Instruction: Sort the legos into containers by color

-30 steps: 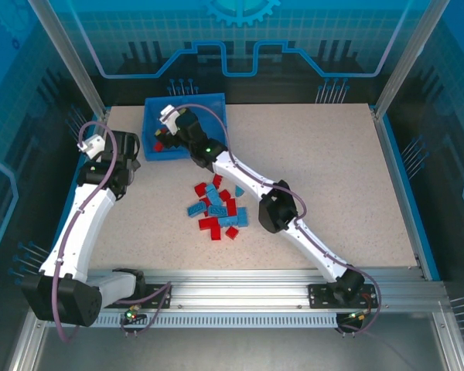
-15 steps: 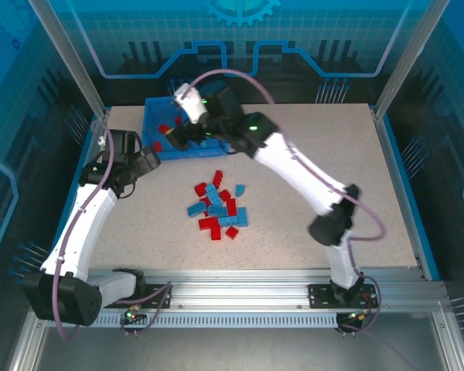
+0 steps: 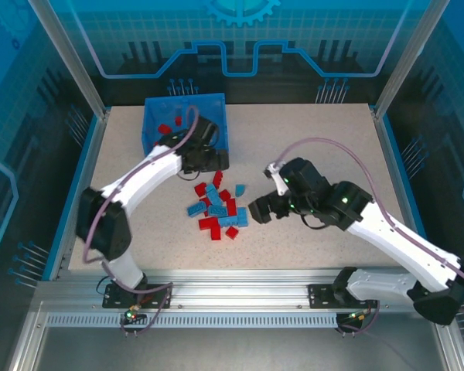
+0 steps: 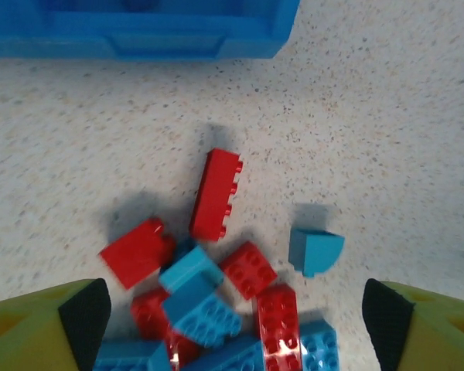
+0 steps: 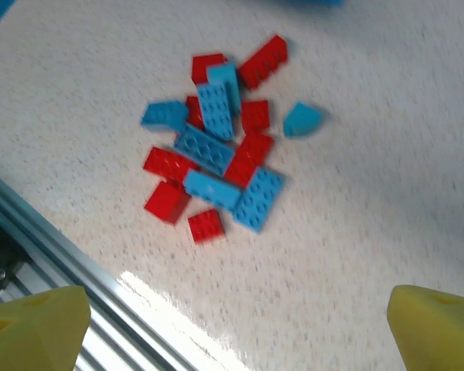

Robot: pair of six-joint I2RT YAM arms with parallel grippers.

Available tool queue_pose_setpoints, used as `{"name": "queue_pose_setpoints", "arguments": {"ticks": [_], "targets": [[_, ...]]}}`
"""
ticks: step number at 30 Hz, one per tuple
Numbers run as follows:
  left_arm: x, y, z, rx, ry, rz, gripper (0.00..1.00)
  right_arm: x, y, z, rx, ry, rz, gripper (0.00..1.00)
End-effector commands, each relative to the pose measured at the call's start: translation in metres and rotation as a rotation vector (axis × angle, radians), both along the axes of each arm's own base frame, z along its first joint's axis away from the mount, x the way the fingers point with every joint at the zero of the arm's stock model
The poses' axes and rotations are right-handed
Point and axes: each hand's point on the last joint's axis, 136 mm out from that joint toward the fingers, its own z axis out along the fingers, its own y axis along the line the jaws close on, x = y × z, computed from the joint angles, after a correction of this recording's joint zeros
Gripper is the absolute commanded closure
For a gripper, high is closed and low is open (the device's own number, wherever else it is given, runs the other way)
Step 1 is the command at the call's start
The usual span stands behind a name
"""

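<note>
The legos (image 3: pixel 216 209) lie in a mixed red and light blue pile mid-table. A few red ones (image 3: pixel 166 128) rest in the left compartment of the blue bin (image 3: pixel 213 99), the containers; my left arm hides part of the right compartment. My left gripper (image 3: pixel 209 162) hangs open just above the pile's far end, near the bin's front wall (image 4: pixel 139 35). Its wrist view looks down on the bricks (image 4: pixel 216 294) between the wide-apart fingertips (image 4: pixel 85 317). My right gripper (image 3: pixel 259 210) is open and empty to the right of the pile (image 5: pixel 216 154).
A light blue rounded piece (image 4: pixel 313 251) lies alone at the pile's right edge. The aluminium rail (image 3: pixel 240 297) runs along the near edge. Bare table (image 3: pixel 332 147) stretches to the right and back. Blue frame walls border the sides.
My right arm has swung out of the bin to the right of the pile. My left arm has come from left of the bin to the pile's far end.
</note>
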Motion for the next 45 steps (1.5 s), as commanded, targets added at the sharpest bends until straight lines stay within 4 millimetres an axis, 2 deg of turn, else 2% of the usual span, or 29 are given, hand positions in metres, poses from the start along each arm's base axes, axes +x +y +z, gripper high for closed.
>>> {"name": "queue_pose_setpoints", "arguments": {"ticks": [1,4,7,9,12,16,20,22,25,30,39,41,45], "targets": [[0.011,-0.004,-0.019,0.084,0.041,-0.031,0.18,-0.015,-0.025,0.012,0.069,0.016,-0.102,0.00],[0.011,-0.008,-0.036,0.098,0.082,-0.003,0.25,-0.023,-0.044,0.013,0.072,-0.003,-0.148,0.00],[-0.001,0.004,-0.049,0.132,0.145,0.146,0.30,-0.026,-0.059,0.016,0.075,-0.038,-0.186,0.00],[-0.014,0.017,-0.057,0.173,0.171,0.247,0.28,-0.027,-0.063,0.017,0.085,-0.057,-0.190,0.00],[-0.032,0.022,-0.072,0.179,0.222,0.305,0.28,-0.026,-0.064,0.017,0.092,-0.073,-0.193,0.00],[-0.049,0.009,-0.085,0.150,0.249,0.290,0.28,-0.023,-0.060,0.013,0.082,-0.067,-0.180,0.00],[-0.058,0.005,-0.098,0.145,0.290,0.318,0.28,-0.021,-0.054,0.009,0.068,-0.042,-0.165,0.00],[-0.058,0.004,-0.105,0.146,0.302,0.327,0.31,-0.021,-0.050,0.009,0.068,-0.025,-0.154,0.00],[-0.059,0.005,-0.111,0.157,0.310,0.343,0.41,-0.022,-0.047,0.008,0.067,-0.011,-0.144,0.00],[-0.062,0.006,-0.117,0.149,0.322,0.357,0.53,-0.023,-0.048,0.009,0.075,-0.009,-0.152,0.00],[-0.063,0.007,-0.124,0.162,0.334,0.376,0.63,-0.026,-0.045,0.012,0.109,0.010,-0.150,0.00],[-0.062,0.008,-0.121,0.160,0.324,0.376,0.67,-0.028,-0.046,0.012,0.111,0.015,-0.152,0.00],[-0.056,0.010,-0.097,0.147,0.271,0.379,0.73,-0.029,-0.047,0.012,0.133,0.016,-0.160,0.00]]}}
